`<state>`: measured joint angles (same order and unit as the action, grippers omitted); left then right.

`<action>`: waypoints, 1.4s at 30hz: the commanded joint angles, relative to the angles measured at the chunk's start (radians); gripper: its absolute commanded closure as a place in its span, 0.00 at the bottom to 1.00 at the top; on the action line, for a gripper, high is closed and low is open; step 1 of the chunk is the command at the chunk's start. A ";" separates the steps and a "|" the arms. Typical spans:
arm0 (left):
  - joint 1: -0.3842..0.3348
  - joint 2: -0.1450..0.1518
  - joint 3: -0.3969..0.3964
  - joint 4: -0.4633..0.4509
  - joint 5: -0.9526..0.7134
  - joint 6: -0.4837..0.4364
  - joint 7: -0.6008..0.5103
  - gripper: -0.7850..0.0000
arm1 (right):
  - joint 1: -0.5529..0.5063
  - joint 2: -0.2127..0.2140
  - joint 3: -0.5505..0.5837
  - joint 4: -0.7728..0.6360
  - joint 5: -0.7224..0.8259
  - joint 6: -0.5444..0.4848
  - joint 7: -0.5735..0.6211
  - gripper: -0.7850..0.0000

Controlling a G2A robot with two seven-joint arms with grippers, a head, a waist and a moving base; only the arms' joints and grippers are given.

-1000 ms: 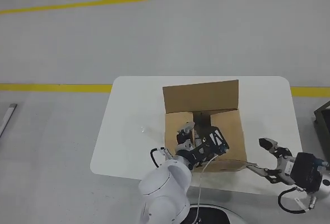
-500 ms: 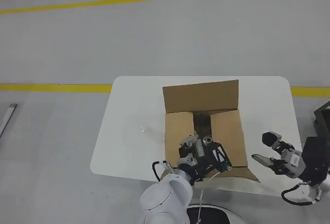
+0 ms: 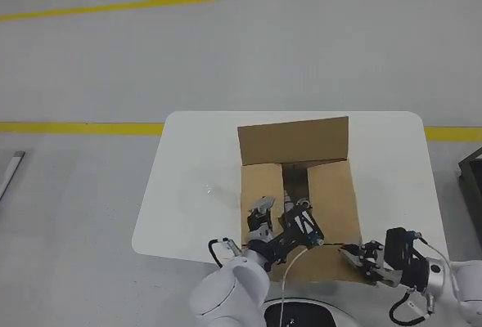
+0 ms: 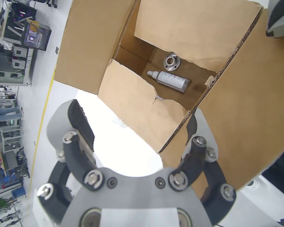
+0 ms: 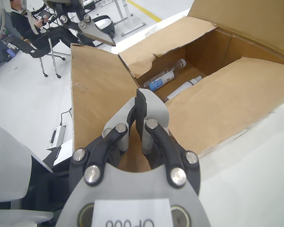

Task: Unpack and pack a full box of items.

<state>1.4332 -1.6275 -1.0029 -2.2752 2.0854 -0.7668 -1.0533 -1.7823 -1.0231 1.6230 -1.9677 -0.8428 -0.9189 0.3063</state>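
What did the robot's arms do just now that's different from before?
The right tool swung in from beside the box and shut on its near flap. The left tool slid a little toward the box's near edge and is still open. The box stayed where it was on the table.

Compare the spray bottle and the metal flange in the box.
The spray bottle is a long white cylinder; the metal flange is a short shiny ring. The spray bottle lies on its side; the metal flange sits flat, bore up. Both rest on the floor of the cardboard box.
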 commanded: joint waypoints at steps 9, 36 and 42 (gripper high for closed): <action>-0.011 0.004 0.001 0.009 -0.003 -0.001 0.001 0.00 | 0.009 -0.002 -0.050 0.035 -0.152 0.028 -0.062 1.00; -0.011 0.004 0.001 0.009 -0.003 -0.001 0.001 0.00 | 0.000 -0.029 -0.020 0.178 -0.036 0.383 -0.266 1.00; -0.011 0.004 0.001 0.009 -0.003 -0.001 0.001 0.00 | 0.029 -0.035 -0.089 0.197 -0.080 0.379 -0.259 1.00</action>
<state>1.4224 -1.6233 -1.0020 -2.2662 2.0825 -0.7674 -1.0527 -1.7565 -1.0572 1.5428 -1.7721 -0.9187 -0.5395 0.0471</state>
